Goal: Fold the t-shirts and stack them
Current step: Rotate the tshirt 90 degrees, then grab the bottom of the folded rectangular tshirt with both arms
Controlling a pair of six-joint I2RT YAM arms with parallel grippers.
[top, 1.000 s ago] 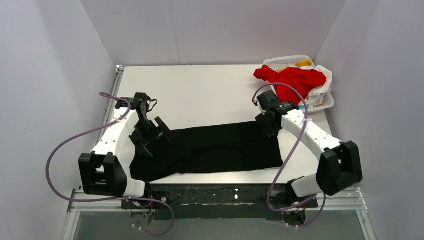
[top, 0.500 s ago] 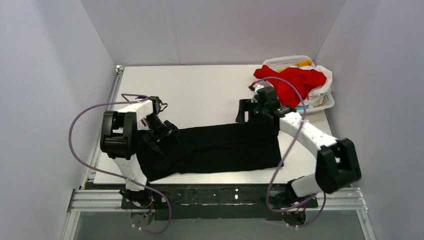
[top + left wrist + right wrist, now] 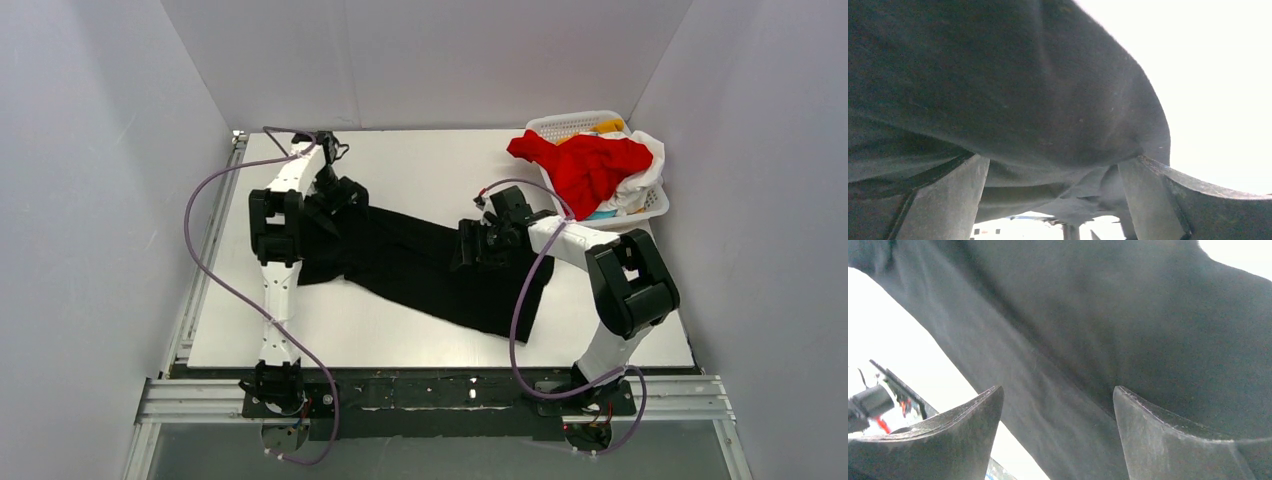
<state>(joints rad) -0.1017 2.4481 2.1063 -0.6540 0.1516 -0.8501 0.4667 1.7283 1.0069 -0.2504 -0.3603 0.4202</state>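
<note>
The black t-shirt (image 3: pixel 430 265) lies rumpled across the middle of the table (image 3: pixel 420 160), running from 10 o'clock to 4 o'clock. At its 10 o'clock end sits the left gripper (image 3: pixel 343 196), fingers spread wide with cloth bunched between them. The right gripper (image 3: pixel 476 246) rests on the shirt's 1 o'clock edge, fingers apart. At the table's 2 o'clock corner, the red t-shirt (image 3: pixel 585 165) drapes over the white basket (image 3: pixel 572 123).
</note>
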